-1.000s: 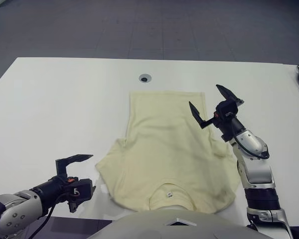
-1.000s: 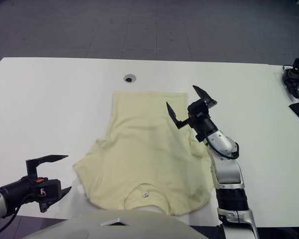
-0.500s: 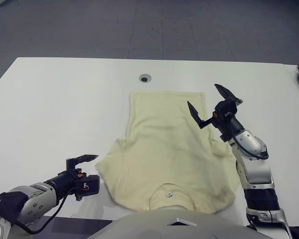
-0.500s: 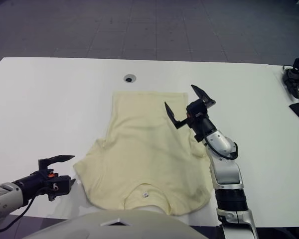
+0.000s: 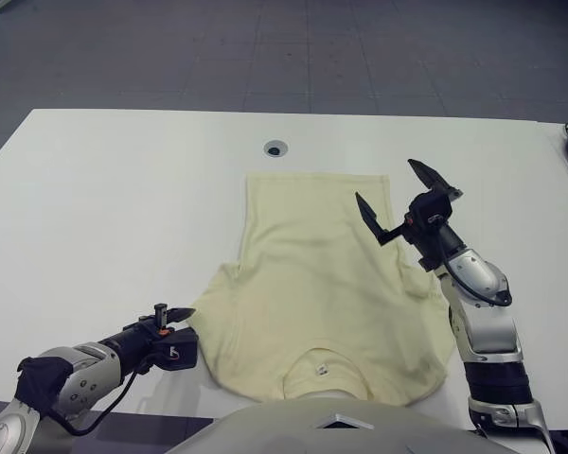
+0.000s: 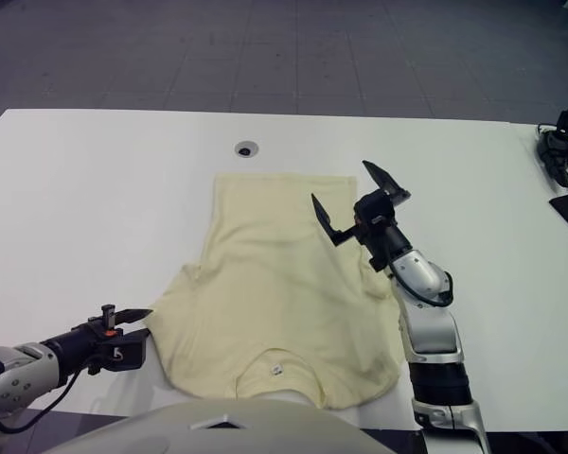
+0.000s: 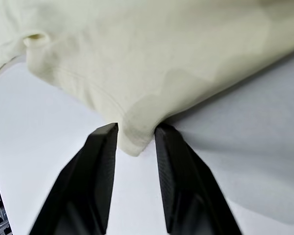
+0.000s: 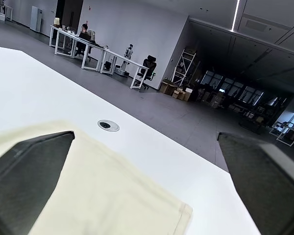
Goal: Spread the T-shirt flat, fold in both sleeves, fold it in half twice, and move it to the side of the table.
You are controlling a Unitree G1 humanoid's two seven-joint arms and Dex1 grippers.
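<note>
The left jaws sit narrow astride the sleeve [image 7: 132,141] tip, right jaws wide; best to pinch past the hem before folding inward.

Pale-yellow cloth T-shirt [image 5: 317,284]: soft matt knit, light creases, stitched hems. White desk [image 5: 104,189]: smooth hard top, faint sheen. Left pincer [image 7: 135,129]: black fingers, matt plastic look, smooth faces. Right pincer [image 5: 388,184]: same black matt finish. Round grommet [image 5: 275,148] in desk: silvery rim, metal look, dark centre. Grey floor [image 5: 265,47]: matt tiles, fine joints.
</note>
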